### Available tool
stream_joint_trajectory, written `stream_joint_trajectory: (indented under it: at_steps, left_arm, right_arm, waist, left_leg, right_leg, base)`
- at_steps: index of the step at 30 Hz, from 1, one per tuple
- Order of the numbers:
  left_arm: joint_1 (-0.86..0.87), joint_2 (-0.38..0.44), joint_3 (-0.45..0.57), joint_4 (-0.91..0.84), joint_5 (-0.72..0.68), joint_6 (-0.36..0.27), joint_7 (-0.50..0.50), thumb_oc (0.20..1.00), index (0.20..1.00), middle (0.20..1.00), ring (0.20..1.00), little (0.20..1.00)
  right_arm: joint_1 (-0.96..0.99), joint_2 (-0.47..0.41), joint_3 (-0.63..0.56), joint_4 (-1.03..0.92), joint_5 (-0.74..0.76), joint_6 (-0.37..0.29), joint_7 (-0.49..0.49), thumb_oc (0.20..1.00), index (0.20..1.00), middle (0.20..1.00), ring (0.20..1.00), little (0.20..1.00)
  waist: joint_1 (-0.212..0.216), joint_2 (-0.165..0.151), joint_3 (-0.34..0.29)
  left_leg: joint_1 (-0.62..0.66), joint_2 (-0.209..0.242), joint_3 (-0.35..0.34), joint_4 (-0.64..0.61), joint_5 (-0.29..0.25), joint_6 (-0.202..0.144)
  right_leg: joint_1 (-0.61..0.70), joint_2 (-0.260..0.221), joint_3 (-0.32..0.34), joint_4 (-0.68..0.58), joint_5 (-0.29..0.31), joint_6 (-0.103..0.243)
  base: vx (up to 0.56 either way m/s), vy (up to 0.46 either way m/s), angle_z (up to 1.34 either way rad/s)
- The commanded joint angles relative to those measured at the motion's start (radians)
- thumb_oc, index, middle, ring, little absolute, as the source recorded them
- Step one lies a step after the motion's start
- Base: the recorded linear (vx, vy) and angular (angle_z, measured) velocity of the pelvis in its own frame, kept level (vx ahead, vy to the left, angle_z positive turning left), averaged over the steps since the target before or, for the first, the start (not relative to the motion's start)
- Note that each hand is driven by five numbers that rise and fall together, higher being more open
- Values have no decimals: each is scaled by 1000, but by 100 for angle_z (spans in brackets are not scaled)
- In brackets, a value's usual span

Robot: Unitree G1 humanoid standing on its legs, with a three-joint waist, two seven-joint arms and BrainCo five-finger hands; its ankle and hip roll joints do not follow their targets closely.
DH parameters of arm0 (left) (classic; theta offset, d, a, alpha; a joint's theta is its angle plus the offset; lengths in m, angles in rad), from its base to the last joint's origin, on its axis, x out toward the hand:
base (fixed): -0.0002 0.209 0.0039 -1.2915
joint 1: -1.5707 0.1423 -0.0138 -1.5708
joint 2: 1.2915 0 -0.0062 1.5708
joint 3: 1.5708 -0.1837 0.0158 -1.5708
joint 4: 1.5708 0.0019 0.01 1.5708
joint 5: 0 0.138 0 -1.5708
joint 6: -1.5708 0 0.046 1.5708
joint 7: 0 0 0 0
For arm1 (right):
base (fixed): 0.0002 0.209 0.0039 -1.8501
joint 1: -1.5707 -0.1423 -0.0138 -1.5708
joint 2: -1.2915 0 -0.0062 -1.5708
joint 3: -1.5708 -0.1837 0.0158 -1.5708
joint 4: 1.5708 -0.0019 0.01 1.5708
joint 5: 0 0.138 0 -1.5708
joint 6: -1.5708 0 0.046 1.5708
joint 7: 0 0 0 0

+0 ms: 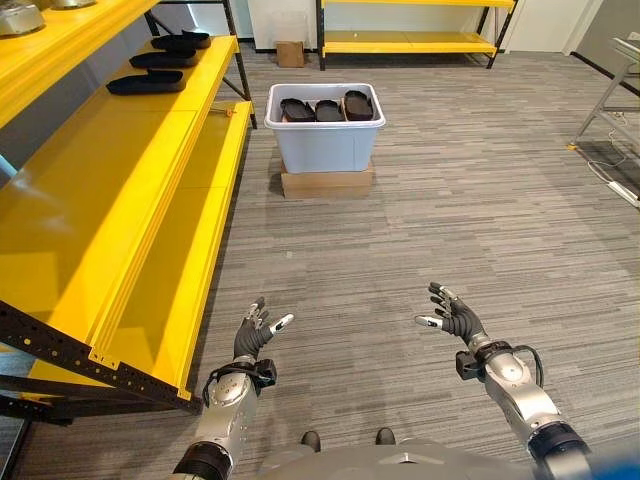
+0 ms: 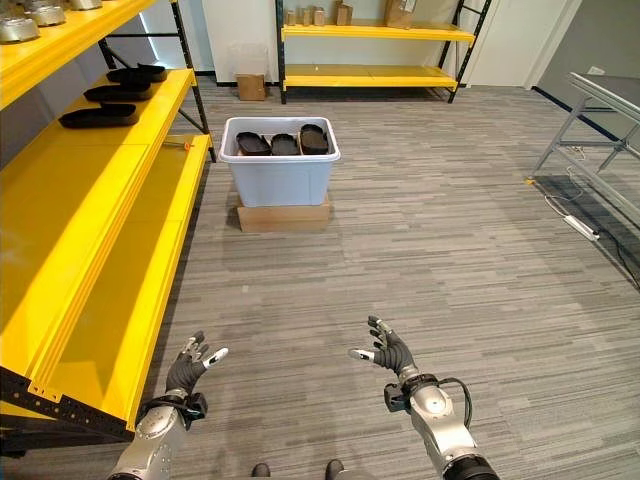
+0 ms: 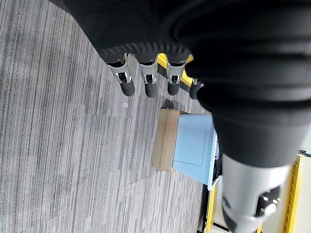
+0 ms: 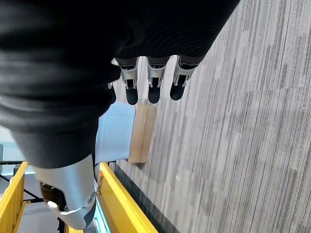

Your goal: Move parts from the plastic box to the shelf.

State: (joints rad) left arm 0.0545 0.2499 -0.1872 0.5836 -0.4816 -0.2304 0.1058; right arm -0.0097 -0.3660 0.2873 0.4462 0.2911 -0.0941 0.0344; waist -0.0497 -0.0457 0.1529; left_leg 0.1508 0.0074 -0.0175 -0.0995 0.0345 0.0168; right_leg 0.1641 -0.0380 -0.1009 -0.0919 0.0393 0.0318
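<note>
Both my arms are out low over the carpet, left hand point(image 1: 254, 334) and right hand point(image 1: 455, 316) well apart, palms turned inward, fingers spread loose and holding nothing. Ahead, the pale plastic box point(image 1: 325, 140) sits on a flat cardboard carton point(image 1: 326, 182) with three dark parts point(image 1: 327, 108) side by side inside. Three more dark parts point(image 1: 146, 83) lie on the yellow shelf point(image 1: 120, 190) to my left.
</note>
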Motion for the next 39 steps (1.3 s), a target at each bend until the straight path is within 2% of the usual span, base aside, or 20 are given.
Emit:
stream_joint_trajectory:
  at_steps: [1, 12, 25, 30, 35, 36, 38, 39]
  left_arm:
    - [-76, 24, -19, -11, 21, -60, -54, 1000, 1000, 1000, 1000, 1000]
    - [-84, 7, -33, 5, -37, -47, -61, 1000, 1000, 1000, 1000, 1000]
    - [-80, 2, -37, 4, -43, -50, -73, 1000, 1000, 1000, 1000, 1000]
    - [-89, 4, -45, 1, -37, -43, -74, 1000, 1000, 1000, 1000, 1000]
    - [-103, 11, -52, 0, -28, -39, -102, 1000, 1000, 1000, 1000, 1000]
    - [-108, 16, -59, 1, -10, -39, -113, 1000, 1000, 1000, 1000, 1000]
    - [-146, 31, -82, 4, -19, -11, -130, 1000, 1000, 1000, 1000, 1000]
    - [-148, 32, -82, 4, -20, -11, -130, 1000, 1000, 1000, 1000, 1000]
  right_arm:
    - [-93, -13, 9, -31, 17, -41, -25, 1000, 1000, 1000, 1000, 1000]
    - [-75, -5, -31, -28, 47, -53, -24, 1000, 1000, 1000, 1000, 1000]
    - [-72, -9, -31, -23, 24, -57, -11, 1000, 1000, 1000, 1000, 1000]
    - [-75, -9, -30, -33, 19, -55, -19, 1000, 1000, 1000, 1000, 1000]
    - [-81, -9, -29, -32, 1, -70, -32, 1000, 1000, 1000, 1000, 1000]
    - [-82, -9, -32, -34, 5, -75, -39, 1000, 1000, 1000, 1000, 1000]
    - [-100, -14, -30, -33, -11, -102, -73, 1000, 1000, 1000, 1000, 1000]
    - [-101, -15, -29, -32, -13, -104, -75, 1000, 1000, 1000, 1000, 1000]
  waist:
    - [-1, 20, 13]
    - [-28, 29, 8]
    - [-32, 26, 2]
    - [-35, 24, 4]
    - [-39, 27, 13]
    - [-43, 28, 19]
    - [-39, 31, 42]
    - [-38, 30, 42]
  left_leg:
    - [-7, -21, 110, 45, -140, 44]
    - [-2, -21, 128, 47, -147, 44]
    - [3, -26, 139, 51, -154, 45]
    - [-5, -28, 146, 63, -162, 55]
    - [-22, -30, 149, 97, -176, 71]
    - [-34, -32, 143, 120, -184, 79]
    - [-74, -41, 129, 172, -203, 113]
    - [-77, -42, 130, 174, -204, 114]
  right_leg:
    - [-59, 23, 8, 153, -138, 28]
    - [-64, 25, 29, 152, -138, 28]
    - [-56, 23, 39, 129, -124, 33]
    - [-76, 16, 44, 161, -132, 39]
    - [-107, 10, 55, 232, -153, 41]
    - [-127, 10, 76, 270, -155, 43]
    - [-217, -10, 76, 474, -110, 64]
    - [-226, -12, 77, 489, -107, 66]
  base:
    - [0, 0, 0]
    - [0, 10, -1]
    - [16, 19, 0]
    - [30, 52, -1]
    - [20, 86, -3]
    - [-18, 176, -4]
    - [-52, 183, 1]
    - [-33, 114, 6]
